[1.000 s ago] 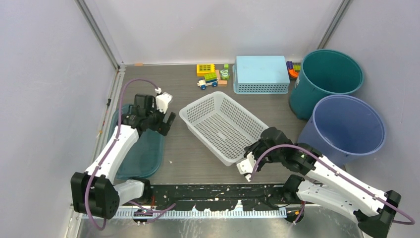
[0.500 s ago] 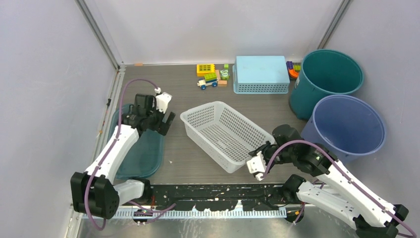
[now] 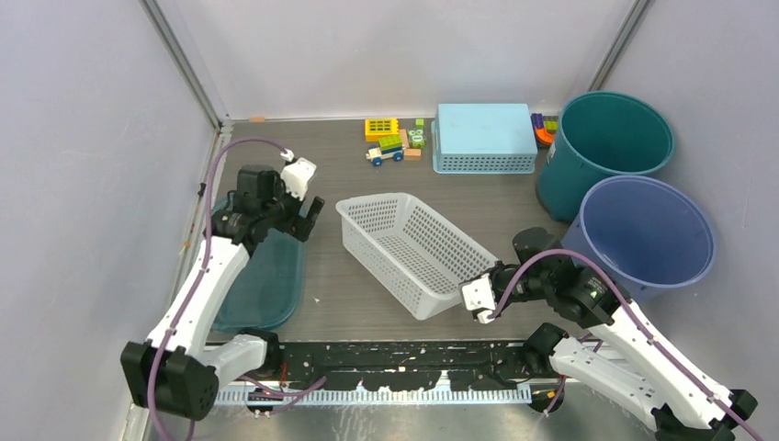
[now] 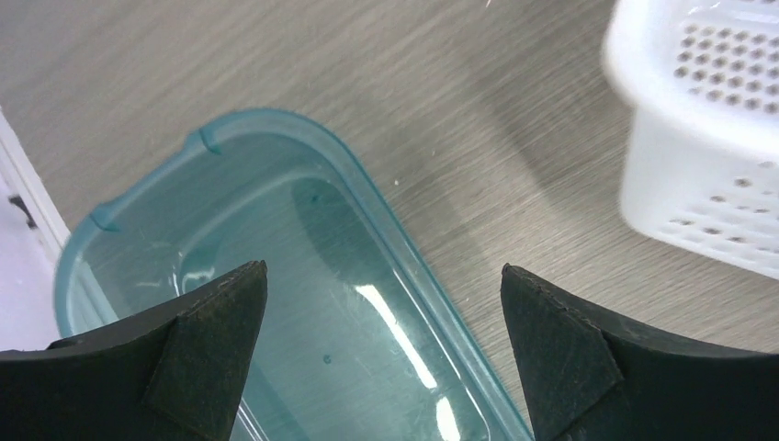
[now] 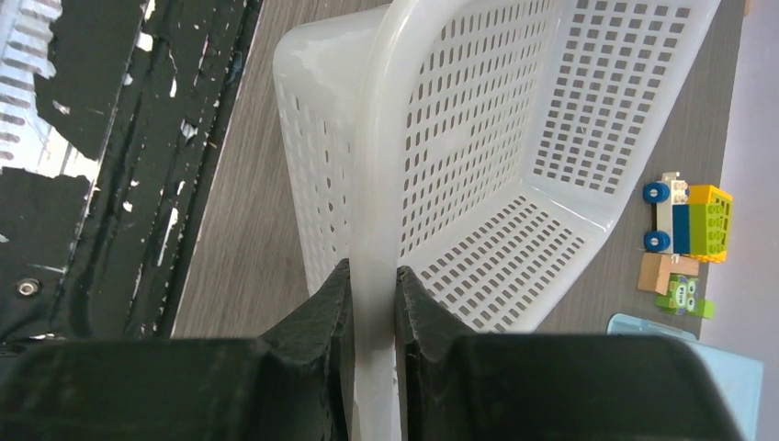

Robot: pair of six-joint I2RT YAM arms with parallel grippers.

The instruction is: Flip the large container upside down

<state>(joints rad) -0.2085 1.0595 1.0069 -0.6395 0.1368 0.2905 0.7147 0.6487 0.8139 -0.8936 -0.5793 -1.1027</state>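
The large white perforated basket point(image 3: 404, 243) sits open side up in the middle of the table, with its near right end tilted up. My right gripper point(image 3: 485, 296) is shut on the rim at that end. In the right wrist view the rim point(image 5: 375, 184) runs between the two fingers and my right gripper point(image 5: 374, 299) pinches it. My left gripper point(image 3: 310, 219) is open and empty, left of the basket and apart from it. In the left wrist view my left gripper point(image 4: 381, 358) hovers over a teal transparent tray point(image 4: 303, 266), with the basket's corner point(image 4: 707, 138) at the upper right.
The teal tray point(image 3: 266, 276) lies at the left edge. A light blue basket point(image 3: 485, 136) lies upside down at the back, with toy blocks point(image 3: 390, 140) beside it. A teal bucket point(image 3: 606, 147) and a blue bucket point(image 3: 643, 234) stand at the right.
My right gripper has moved up while holding the basket's rim, and the basket has shifted and turned with it. My left gripper has risen slightly.
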